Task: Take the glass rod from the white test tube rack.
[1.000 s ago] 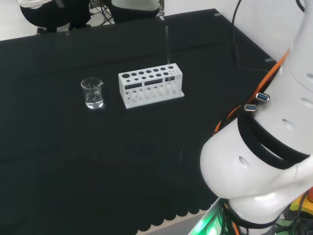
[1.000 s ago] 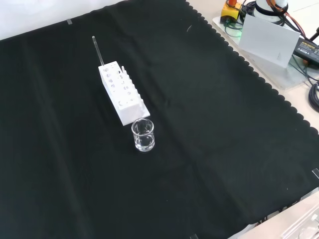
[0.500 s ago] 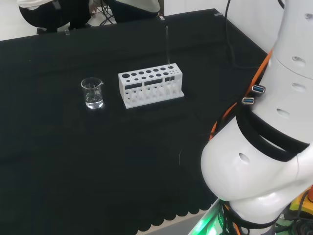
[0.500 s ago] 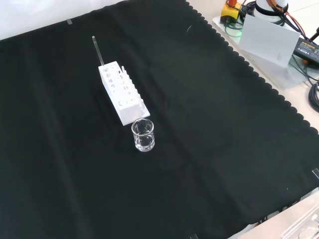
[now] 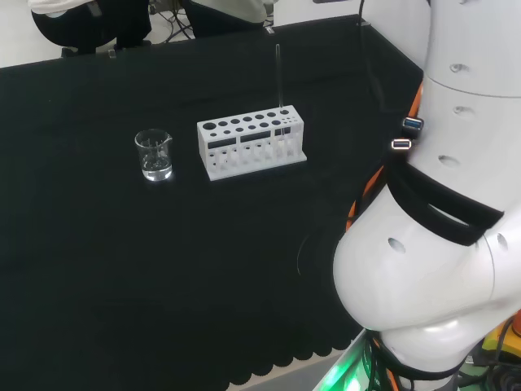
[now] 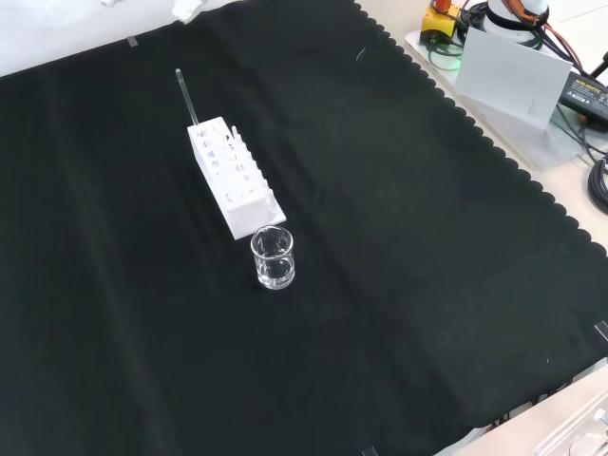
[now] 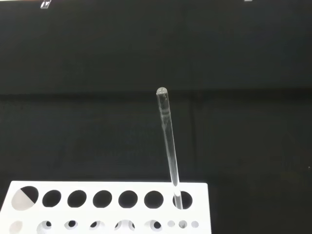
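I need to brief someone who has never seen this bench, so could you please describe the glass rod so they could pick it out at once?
On the black cloth stands a white test tube rack beside a small clear beaker. The glass rod stands in the rack's end hole farthest from the beaker. It is the one thin clear stick rising high above the rack; the other holes hold nothing that sticks up.

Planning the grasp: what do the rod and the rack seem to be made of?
Rod: clear, glossy, likely glass; the cloth shows through it, and its tip is rounded. Rack: opaque matte white, probably plastic, with evenly cut round holes.
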Robot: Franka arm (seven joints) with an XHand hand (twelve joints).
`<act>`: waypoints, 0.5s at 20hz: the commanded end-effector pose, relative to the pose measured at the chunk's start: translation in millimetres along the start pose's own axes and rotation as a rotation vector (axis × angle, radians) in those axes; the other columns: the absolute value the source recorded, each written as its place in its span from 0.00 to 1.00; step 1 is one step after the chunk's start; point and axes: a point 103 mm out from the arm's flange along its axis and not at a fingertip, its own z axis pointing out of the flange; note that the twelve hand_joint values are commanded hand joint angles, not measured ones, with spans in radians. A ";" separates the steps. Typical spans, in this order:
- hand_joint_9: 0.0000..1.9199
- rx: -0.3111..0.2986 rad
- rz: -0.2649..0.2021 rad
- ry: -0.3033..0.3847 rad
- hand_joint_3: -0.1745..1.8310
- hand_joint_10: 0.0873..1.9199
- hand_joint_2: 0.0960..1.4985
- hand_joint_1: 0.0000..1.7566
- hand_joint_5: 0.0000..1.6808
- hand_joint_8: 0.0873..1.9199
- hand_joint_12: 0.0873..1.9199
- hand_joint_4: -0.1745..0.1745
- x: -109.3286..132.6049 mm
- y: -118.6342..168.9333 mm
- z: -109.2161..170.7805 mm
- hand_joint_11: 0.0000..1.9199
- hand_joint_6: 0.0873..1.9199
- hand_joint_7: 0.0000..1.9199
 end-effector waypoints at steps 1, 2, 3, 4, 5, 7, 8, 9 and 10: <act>0.12 0.034 -0.010 0.018 0.32 0.41 0.56 0.30 0.14 0.39 0.72 0.14 3.7 21.0 17.8 0.09 0.00 0.04; 0.12 0.041 -0.004 0.014 0.32 0.41 0.56 0.30 0.14 0.39 0.72 0.14 3.8 22.6 20.3 0.09 0.00 0.04; 0.12 0.043 -0.009 0.017 0.32 0.41 0.56 0.30 0.14 0.39 0.72 0.14 3.7 23.7 22.6 0.09 0.00 0.04; 0.12 0.047 -0.014 0.021 0.32 0.41 0.56 0.30 0.14 0.39 0.72 0.14 3.2 24.2 25.3 0.09 0.00 0.04; 0.12 0.052 -0.018 0.021 0.32 0.41 0.56 0.30 0.14 0.39 0.72 0.14 3.2 24.6 28.4 0.09 0.00 0.04; 0.12 0.062 -0.026 0.021 0.32 0.41 0.56 0.30 0.14 0.39 0.72 0.14 3.5 24.3 34.6 0.09 0.00 0.04; 0.13 0.065 -0.031 0.020 0.32 0.41 0.56 0.30 0.14 0.39 0.72 0.14 4.0 23.2 37.7 0.09 0.00 0.05; 0.13 0.070 -0.036 0.017 0.32 0.41 0.56 0.30 0.14 0.39 0.72 0.14 4.3 22.0 40.8 0.09 0.00 0.05; 0.13 0.074 -0.038 0.015 0.32 0.41 0.56 0.30 0.14 0.39 0.72 0.14 4.3 20.9 43.2 0.09 0.00 0.05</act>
